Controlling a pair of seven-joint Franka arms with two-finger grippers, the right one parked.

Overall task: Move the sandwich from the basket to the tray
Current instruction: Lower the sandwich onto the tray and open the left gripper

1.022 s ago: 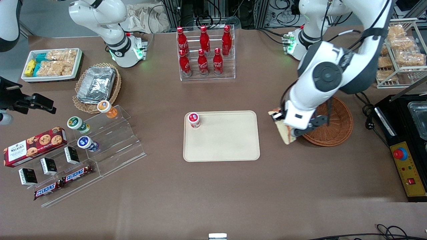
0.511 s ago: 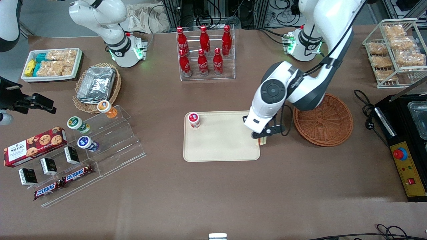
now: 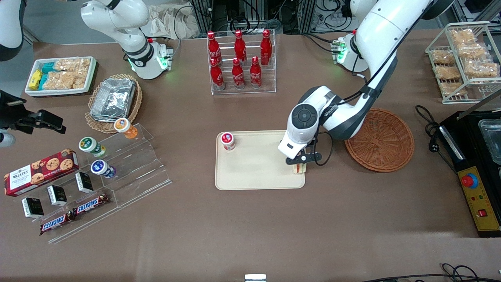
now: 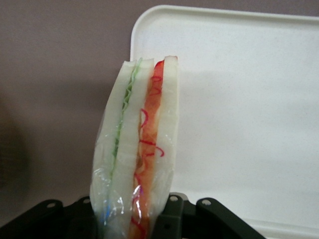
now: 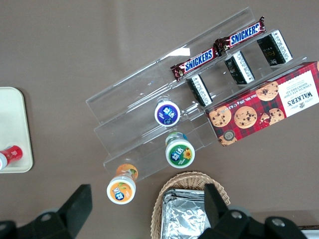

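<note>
My left gripper (image 3: 299, 163) is shut on the sandwich (image 3: 300, 169) and holds it over the cream-beige tray (image 3: 258, 172), at the tray's corner nearest the basket and the front camera. In the left wrist view the sandwich (image 4: 139, 149) stands on edge between the gripper's black fingers (image 4: 172, 219), white bread with green, red and orange filling, in clear wrap. The tray (image 4: 239, 99) lies under it. The reddish-brown woven basket (image 3: 381, 139) is empty, beside the tray toward the working arm's end.
A small red-lidded cup (image 3: 227, 140) stands on the tray's corner toward the parked arm. A clear rack of red bottles (image 3: 240, 62) is farther from the camera than the tray. A black control box (image 3: 475, 184) sits beside the basket.
My gripper has carried the sandwich from beside the basket's rim toward the parked arm's end, to over the tray's corner, and lowered a good way. The basket now shows fully.
</note>
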